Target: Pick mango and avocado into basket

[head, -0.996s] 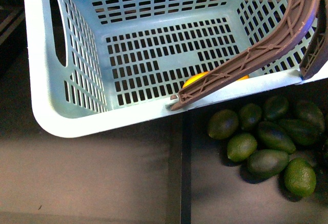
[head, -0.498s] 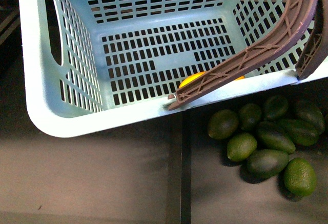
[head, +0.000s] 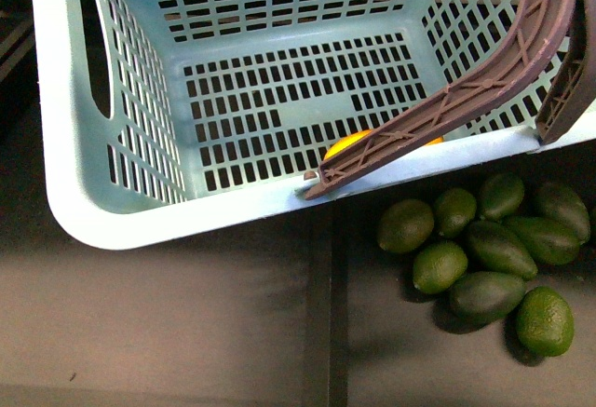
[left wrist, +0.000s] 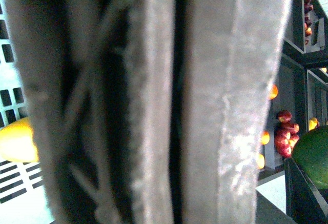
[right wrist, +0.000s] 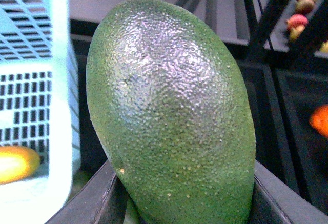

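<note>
Lifting the avocado [right wrist: 169, 116], pinched in the right gripper [right wrist: 187, 201], over the basket [right wrist: 57, 80] rim is advised, handle [head: 466, 90] dodged, mango [right wrist: 15, 163] not squashed (left gripper's unseen, btw).

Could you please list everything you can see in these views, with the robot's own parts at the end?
basket: one, light teal, upper part of the front view.
handles: two, brown, arching over the basket's right end.
mango: one, yellow-orange, on the basket floor, partly behind a handle.
avocado: one, dark green, in the right gripper, beside the basket.
loose avocados: about nine, green, heaped on the dark surface outside the basket.
background fruit: several, red and yellow, far off in both wrist views.
right gripper: one, dark grey, shut on the avocado.
left gripper: not in view; the handles fill its wrist camera.
</note>
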{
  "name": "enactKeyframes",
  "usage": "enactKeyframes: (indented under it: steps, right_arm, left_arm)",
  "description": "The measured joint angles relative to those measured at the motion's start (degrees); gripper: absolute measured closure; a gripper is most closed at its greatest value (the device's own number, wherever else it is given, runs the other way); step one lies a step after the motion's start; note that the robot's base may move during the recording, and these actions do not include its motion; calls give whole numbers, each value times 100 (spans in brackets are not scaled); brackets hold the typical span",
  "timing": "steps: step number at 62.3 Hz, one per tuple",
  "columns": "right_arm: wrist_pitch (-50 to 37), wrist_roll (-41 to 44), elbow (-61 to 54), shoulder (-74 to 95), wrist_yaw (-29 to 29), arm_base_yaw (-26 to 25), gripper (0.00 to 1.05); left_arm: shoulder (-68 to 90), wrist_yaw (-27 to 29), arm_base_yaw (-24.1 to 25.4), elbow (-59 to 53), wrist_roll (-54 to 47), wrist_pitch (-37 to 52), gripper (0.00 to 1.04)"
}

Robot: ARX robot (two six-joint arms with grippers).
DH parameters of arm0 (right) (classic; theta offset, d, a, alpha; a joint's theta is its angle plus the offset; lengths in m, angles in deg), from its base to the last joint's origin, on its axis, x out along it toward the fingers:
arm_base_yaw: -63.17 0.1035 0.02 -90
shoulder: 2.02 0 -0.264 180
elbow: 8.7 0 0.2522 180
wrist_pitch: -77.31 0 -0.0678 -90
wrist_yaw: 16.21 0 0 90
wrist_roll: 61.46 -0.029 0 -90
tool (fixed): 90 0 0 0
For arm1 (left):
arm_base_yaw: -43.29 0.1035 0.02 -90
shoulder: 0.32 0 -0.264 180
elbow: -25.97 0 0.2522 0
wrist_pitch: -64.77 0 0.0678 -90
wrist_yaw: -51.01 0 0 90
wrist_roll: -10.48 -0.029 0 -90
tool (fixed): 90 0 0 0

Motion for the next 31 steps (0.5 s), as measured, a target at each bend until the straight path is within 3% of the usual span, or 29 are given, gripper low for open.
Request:
enactKeyframes:
  steps: [15,31]
  right_arm:
    - [-579,-337,173,717,-844,1388,56]
    - [-774,-570,426,1274,-1207,2090,56]
  left_arm:
    - [0,-4,0,0,2,0,78]
    - [0,-17,0,0,2,0,78]
